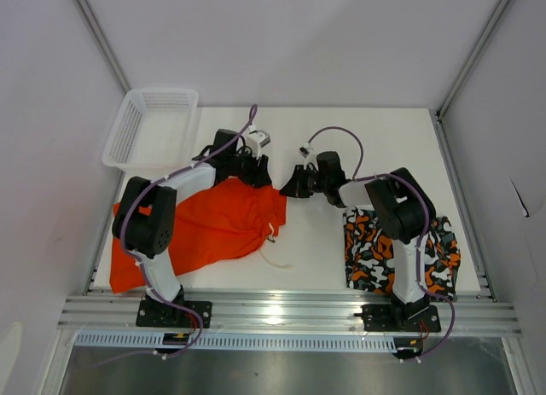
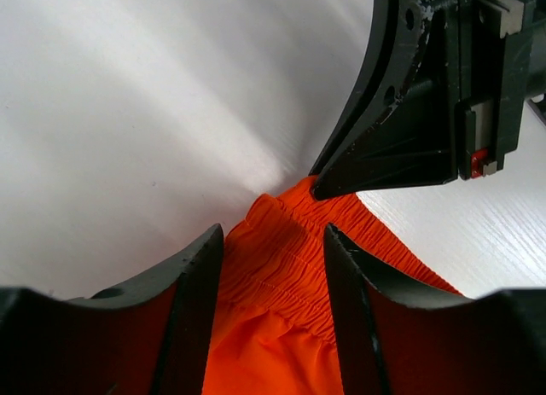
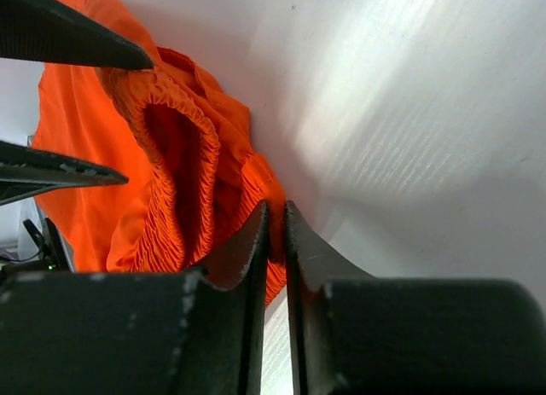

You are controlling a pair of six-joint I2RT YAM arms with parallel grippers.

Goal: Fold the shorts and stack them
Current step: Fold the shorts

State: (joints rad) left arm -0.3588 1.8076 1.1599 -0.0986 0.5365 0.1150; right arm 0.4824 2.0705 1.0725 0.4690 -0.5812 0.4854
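Left-centre of top view: plain bright orange fabric shorts [image 1: 205,229] lie unfolded on white table [image 1: 316,241]. Left tool [image 2: 273,233] spread, straddling elastic waistband [image 2: 286,267]. Right tool [image 3: 275,206] nearly pressed together, apparently pinching waistband corner; likely paired grip for fold. Blotch-patterned fabric shorts [image 1: 363,258] lie folded lower right.

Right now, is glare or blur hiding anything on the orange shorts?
Top external: orange shorts sharp, with a bright reflection only on the metal rail. Left wrist: glare streak on the table, left fingers soft up close, waistband crisp. Right wrist: table glare at upper right, right fingers dark, with little detail.
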